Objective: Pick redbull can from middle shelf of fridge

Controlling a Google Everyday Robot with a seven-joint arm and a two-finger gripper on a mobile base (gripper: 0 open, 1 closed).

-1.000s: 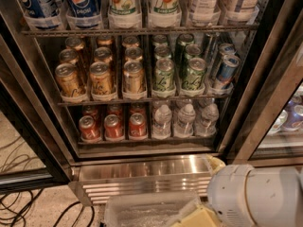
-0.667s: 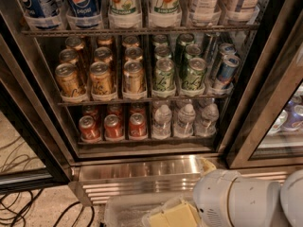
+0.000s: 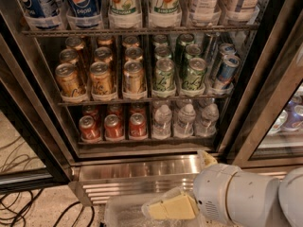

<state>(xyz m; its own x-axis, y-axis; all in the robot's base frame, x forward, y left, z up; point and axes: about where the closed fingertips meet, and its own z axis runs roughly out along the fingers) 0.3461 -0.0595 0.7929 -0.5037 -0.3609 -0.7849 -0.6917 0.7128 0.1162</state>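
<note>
Dark door frames border the open fridge, and the middle shelf, a thin wire rack running across its width, serves as the reference for everything else. On that shelf the redbull can stands upright in a clear cup at the far right end of the front row, with more slim cans lined up behind it. Just beside it on the same shelf are the wider green cans, and past those, filling the other half of the shelf, the gold cans sit in three files.

Directly above the middle shelf is a rack of large bottles. Directly below it, red cans stand under the gold ones and water bottles under the green ones. Further below comes the stainless louvred panel.

The gripper hangs well below the middle shelf, in front of the louvred panel and over a clear plastic bin, on a white arm. It is nowhere near the redbull can, and it is fully open. Black cables lie on the floor, far below the gold-can end of the shelf.
</note>
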